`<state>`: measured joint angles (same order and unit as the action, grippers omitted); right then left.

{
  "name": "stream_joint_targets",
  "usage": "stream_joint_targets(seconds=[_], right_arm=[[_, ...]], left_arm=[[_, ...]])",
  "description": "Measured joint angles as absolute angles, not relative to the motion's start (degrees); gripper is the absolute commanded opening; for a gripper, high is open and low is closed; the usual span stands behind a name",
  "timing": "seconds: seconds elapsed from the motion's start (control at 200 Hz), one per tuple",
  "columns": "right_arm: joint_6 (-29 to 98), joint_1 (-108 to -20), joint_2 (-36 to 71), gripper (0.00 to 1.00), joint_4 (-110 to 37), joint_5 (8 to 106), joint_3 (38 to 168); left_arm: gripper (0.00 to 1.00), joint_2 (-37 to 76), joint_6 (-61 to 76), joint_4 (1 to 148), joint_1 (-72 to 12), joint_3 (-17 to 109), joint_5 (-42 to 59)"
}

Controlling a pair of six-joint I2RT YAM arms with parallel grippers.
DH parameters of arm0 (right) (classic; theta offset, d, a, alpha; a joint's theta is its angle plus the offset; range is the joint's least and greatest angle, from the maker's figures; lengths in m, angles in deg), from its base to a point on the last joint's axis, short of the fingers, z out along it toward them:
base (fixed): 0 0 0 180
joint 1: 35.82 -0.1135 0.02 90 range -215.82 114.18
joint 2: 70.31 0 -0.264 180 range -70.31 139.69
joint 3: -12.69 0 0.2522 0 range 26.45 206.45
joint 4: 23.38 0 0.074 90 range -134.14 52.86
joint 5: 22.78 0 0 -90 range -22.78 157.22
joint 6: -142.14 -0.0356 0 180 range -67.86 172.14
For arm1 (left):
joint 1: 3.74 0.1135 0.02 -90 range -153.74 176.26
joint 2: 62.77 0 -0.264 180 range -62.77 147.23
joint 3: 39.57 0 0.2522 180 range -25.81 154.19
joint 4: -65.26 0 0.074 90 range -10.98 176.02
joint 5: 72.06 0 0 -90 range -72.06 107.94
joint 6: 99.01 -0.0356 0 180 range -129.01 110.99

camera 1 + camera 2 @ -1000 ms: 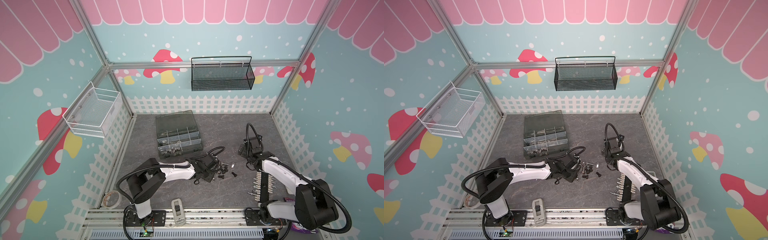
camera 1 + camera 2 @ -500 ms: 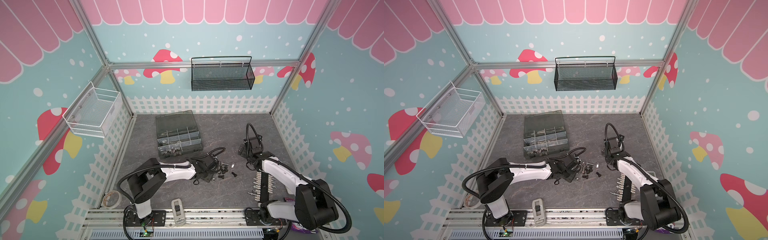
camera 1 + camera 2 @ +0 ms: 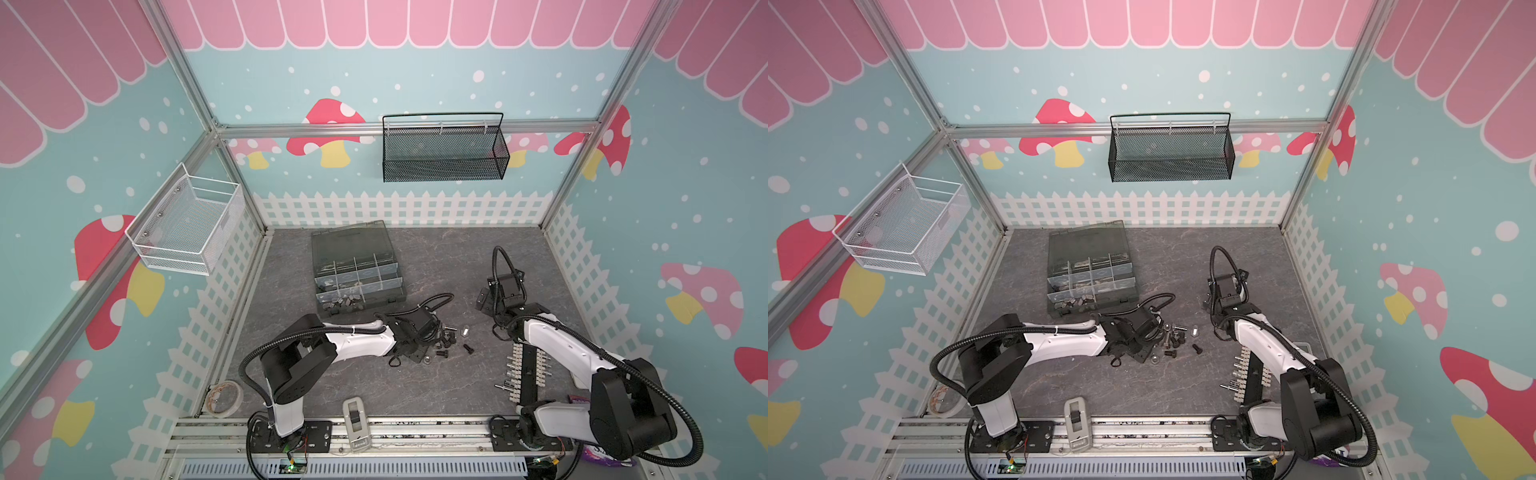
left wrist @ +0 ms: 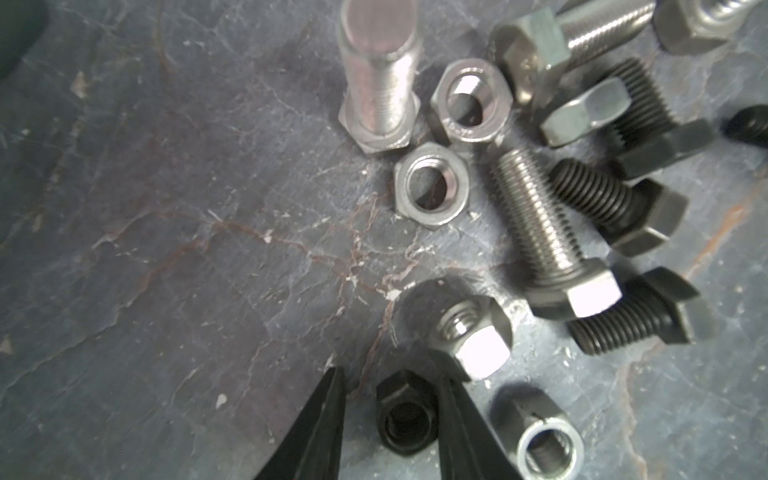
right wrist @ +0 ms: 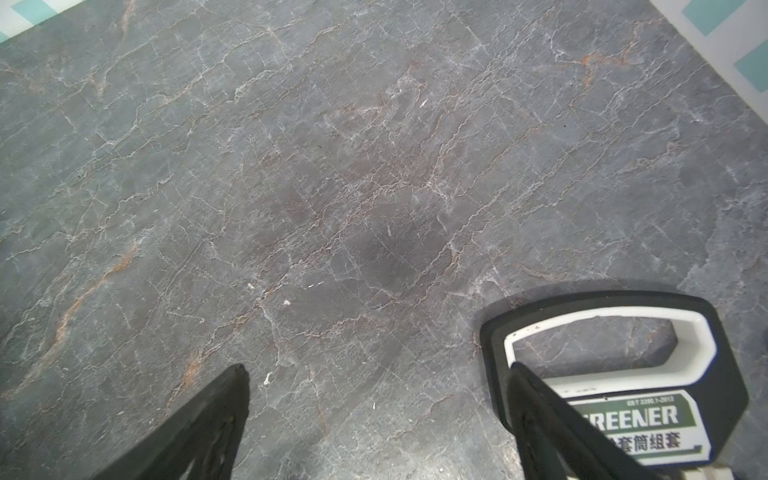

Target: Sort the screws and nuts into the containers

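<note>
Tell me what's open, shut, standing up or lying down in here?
organizer box lid, open.
left end effector, open, straddling the black nut.
right end effector, open, empty.
tall silver screw, standing on its head.
other screws, lying loose on the table.

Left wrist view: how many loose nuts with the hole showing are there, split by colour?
Silver nuts: 3
Black nuts: 1
Total: 4
The hex shape under the short silver screw is unclear and is not counted.
</note>
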<state>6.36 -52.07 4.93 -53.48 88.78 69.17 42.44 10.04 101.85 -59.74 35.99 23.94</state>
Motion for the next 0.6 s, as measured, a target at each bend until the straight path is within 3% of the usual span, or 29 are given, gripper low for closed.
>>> stream_joint_targets(seconds=[0.355,0.6], right_arm=[[6.34,-52.07,4.95,0.97,-53.48,88.76,69.17],[6.2,-52.07,4.97,0.97,-53.48,88.78,69.17]], left_arm=[[0.37,42.44,9.56,102.35,-59.74,36.01,23.85],[0.27,42.44,9.16,103.11,-59.72,36.23,23.88]])
